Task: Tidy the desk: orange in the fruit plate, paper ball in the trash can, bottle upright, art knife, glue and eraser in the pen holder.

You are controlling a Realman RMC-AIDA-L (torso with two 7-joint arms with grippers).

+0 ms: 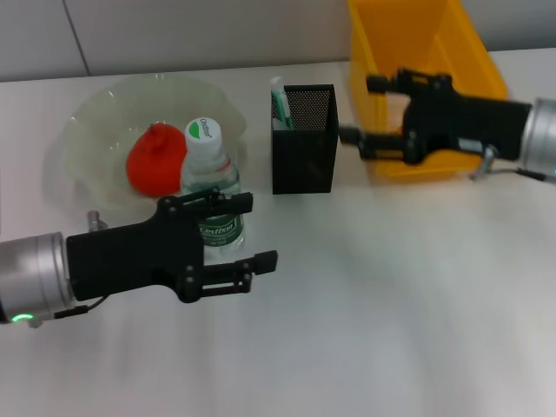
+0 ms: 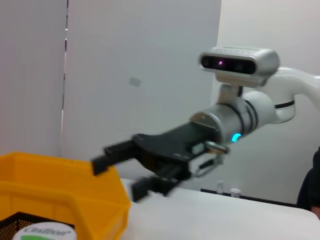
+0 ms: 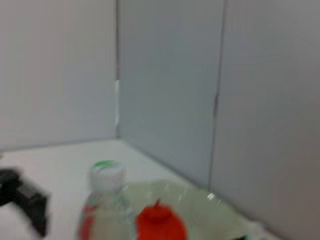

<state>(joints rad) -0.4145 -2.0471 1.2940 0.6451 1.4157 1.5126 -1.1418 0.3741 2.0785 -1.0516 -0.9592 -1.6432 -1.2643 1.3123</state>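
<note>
Arms over the desk, pincers apart

Nearest, left gripper: black, on a silver forearm reaching in level from the left edge of the head view, fingers spread apart, both in front of the small clear plastic water bottle with dark-green label and white-and-green cap. Contact with the label cannot be told. Bottle upright on the white desk, just in front of the wide, shallow, translucent pale-green fruit plate with wavy rim. Inside that plate, toward its near side, the red-orange round orange with puckered top, close behind the bottle.

Farther back, middle of the desk: tall, narrow black metal-mesh pen holder, standing upright, with a green-and-white item poking out at its far left corner; not clear what it is.

Beyond and to the right, right gripper: black, on a silver forearm stretched level from the right edge, fingers parted, nothing between them, tips in the gap between pen holder and large bright-yellow rectangular plastic trash can. Body of the gripper lying over the can's near wall. Same gripper seen from the left wrist view hanging above the yellow rim. Inside of the can partly hidden; contents not discernible.
</note>
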